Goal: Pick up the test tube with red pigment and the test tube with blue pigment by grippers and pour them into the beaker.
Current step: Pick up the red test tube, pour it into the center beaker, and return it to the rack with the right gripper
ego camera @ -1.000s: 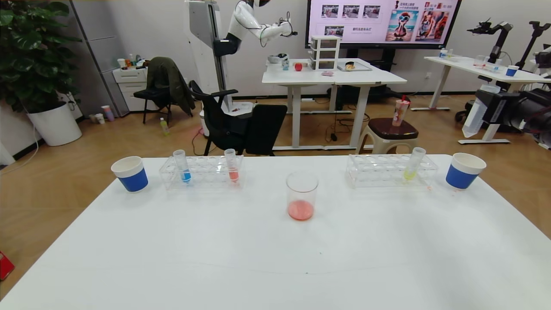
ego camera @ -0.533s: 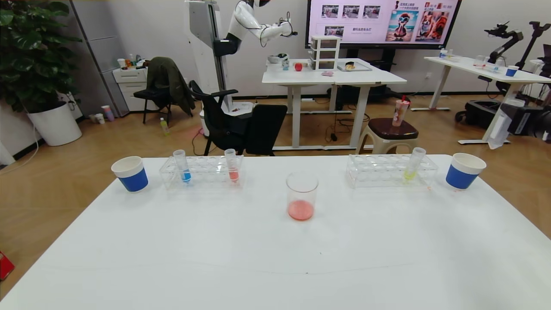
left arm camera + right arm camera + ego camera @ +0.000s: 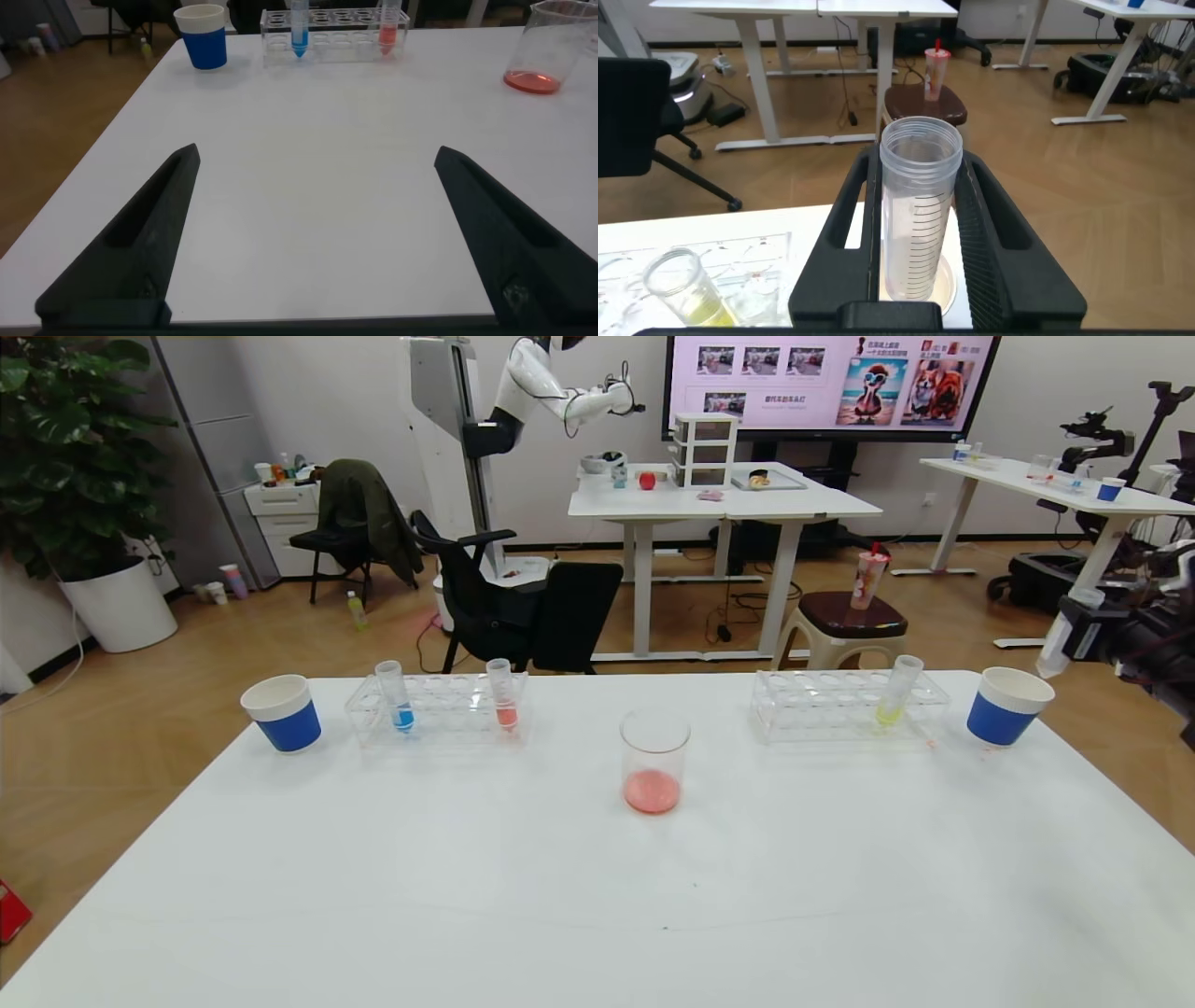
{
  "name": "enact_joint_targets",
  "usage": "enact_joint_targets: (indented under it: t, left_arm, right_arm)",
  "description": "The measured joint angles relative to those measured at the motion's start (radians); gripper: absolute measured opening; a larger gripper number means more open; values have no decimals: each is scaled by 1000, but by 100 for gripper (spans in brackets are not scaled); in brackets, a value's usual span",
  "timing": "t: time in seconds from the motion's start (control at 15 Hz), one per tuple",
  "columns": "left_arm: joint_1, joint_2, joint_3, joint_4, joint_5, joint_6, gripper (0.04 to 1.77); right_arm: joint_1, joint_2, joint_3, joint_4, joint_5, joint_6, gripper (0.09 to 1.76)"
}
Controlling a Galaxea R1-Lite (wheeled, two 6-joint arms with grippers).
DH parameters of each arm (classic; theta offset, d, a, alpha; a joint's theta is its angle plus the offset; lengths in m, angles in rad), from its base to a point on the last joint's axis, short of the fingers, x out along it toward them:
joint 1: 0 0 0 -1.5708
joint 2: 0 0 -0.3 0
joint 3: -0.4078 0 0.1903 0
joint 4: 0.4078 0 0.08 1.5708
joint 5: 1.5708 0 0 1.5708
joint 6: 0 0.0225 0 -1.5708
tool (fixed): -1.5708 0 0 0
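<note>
- Spanning our view, the white counter (image 3: 597, 896) fronts an office with desks.
- Centre counter, our beaker (image 3: 654, 761) holds red liquid.
- Right pincer (image 3: 920, 201) grips an empty tube (image 3: 918, 219) above the right cup (image 3: 1007, 707).
- Left pincer (image 3: 318, 243) gapes low over the counter.
- Blue tube (image 3: 396, 695) and red tube (image 3: 502, 693) stand racked, left.

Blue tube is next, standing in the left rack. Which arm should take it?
Left. The left gripper is open and faces the rack holding the blue tube; the right gripper is shut on an empty tube, far off to the right.
</note>
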Motion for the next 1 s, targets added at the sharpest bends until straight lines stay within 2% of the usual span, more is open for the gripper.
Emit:
enact_joint_targets:
  t: [0.33, 0.8, 0.87, 0.93, 1.0]
  left_arm:
    - [0, 0, 0, 0, 0, 0, 175]
    - [0, 0, 0, 0, 0, 0, 175]
    - [0, 0, 0, 0, 0, 0, 175]
    - [0, 0, 0, 0, 0, 0, 175]
    - [0, 0, 0, 0, 0, 0, 175]
  right_arm:
    - [-16, 113, -35, -30, 1, -1, 51]
    - [-18, 148, 0, -58, 2, -1, 51]
    - [-19, 149, 5, -67, 2, -2, 56]
    - [-19, 149, 8, -69, 2, -2, 77]
    - [-18, 149, 11, -72, 4, -3, 110]
